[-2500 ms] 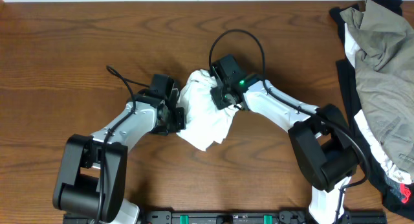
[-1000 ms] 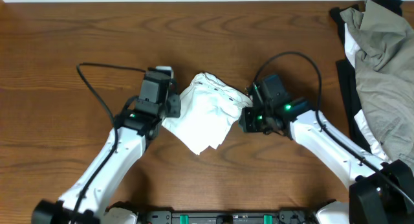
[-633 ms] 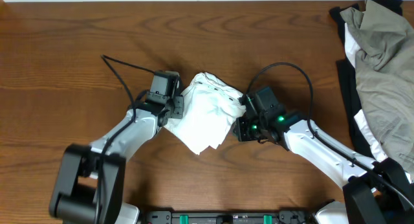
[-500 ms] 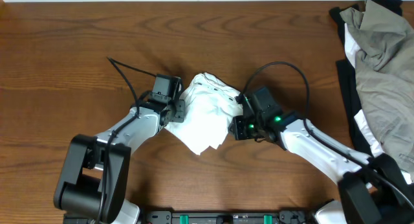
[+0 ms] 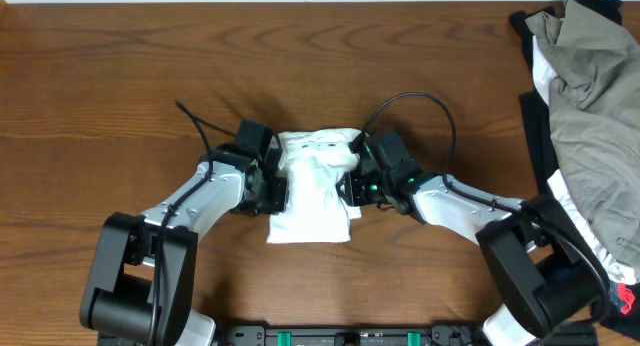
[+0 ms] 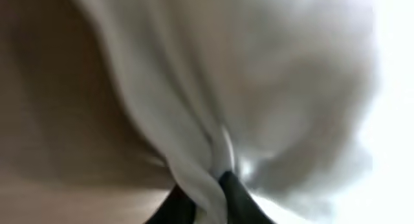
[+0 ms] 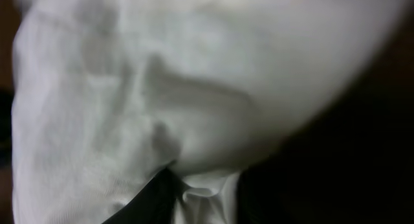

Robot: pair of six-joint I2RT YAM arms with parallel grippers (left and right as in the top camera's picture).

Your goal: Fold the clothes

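The white T-shirt (image 5: pixel 312 191) lies in a wrinkled, roughly rectangular bundle

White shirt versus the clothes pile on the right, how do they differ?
The shirt is a compact bundle mid-table; the pile is a loose heap. The shirt shows only white; the pile mixes olive-grey, black and white. The left hand grips the shirt, and the right hand is part open around it; nothing touches the pile. Both lie on the table.
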